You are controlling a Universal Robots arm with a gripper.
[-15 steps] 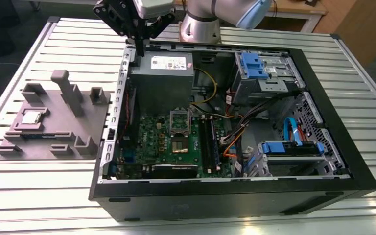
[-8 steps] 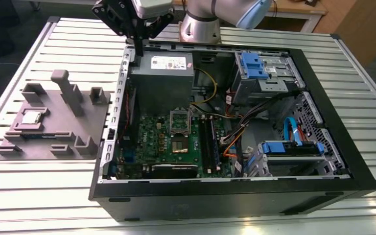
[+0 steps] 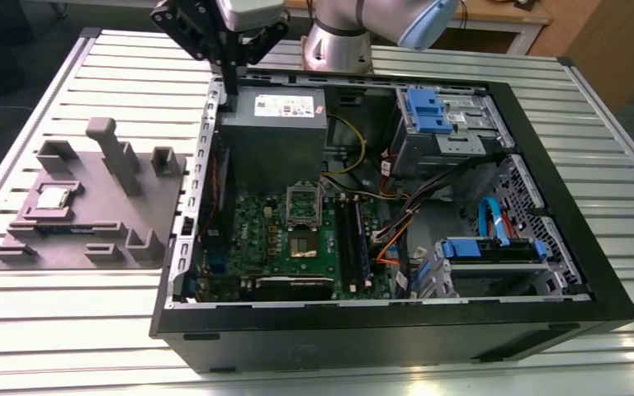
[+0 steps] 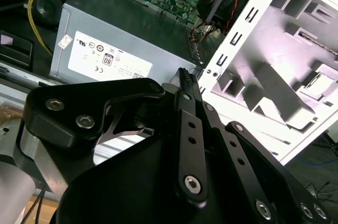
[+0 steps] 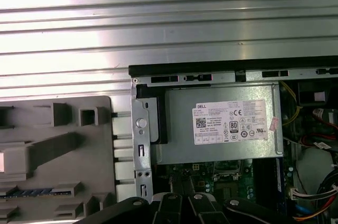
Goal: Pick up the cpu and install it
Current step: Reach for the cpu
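We find the gripper (image 3: 229, 82) poised over the computer case (image 3: 405, 330), at its far wall beside the grey power box (image 3: 275, 136). Its fingers are drawn together with nothing between them. The cpu (image 3: 53, 198) lies outside the case, off its wall on the exterior view's left. It sits flat in a grey holder plate (image 3: 130, 210), well apart from the gripper and untouched.

In our judgement the pick is the step in hand. It calls for the fingers to part before descent, a square approach from above, contact on the chip's rim only, and a level lift clear of the holder's posts.

Counted:
- one cpu
- one holder plate
- one case
- one power box
- one green board (image 3: 262, 239) inside the case
- one open socket (image 3: 303, 204) on the board
- two blue drive brackets (image 3: 425, 109)
- one gripper
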